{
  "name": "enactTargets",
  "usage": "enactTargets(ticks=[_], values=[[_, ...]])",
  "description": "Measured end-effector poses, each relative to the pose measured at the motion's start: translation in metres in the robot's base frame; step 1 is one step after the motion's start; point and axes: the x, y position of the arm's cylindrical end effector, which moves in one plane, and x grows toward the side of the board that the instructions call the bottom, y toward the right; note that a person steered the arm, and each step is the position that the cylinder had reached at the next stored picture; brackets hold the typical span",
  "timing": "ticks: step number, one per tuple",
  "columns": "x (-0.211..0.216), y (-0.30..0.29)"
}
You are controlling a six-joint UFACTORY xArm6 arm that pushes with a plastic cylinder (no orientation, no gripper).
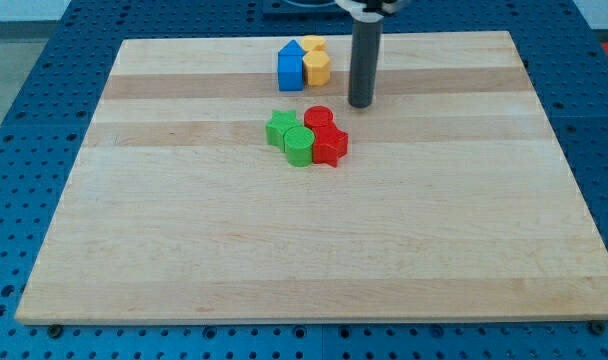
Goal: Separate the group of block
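My tip (pixel 360 103) is the lower end of a dark rod that comes down from the view's top. It stands on the wooden board (pixel 184 250), just above and to the right of a tight cluster of blocks. The cluster holds a green star-like block (pixel 280 128), a green cylinder (pixel 299 146), a red cylinder (pixel 318 118) and a red star-like block (pixel 330 146), all touching. The tip is a short gap from the red cylinder. A second group lies to the tip's left near the board's top edge: a blue cube with a blue triangular block behind it, a yellow hexagon (pixel 317 68) and another yellow block (pixel 314 45) behind them.
The board lies on a blue perforated table (pixel 24 120) that shows on all sides. The rod's shaft (pixel 364 55) rises just right of the yellow blocks.
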Motion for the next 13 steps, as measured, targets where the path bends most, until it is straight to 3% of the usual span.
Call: enactTargets(ticks=[10,13], values=[[0.086,-0.077],[0.087,-0.104]])
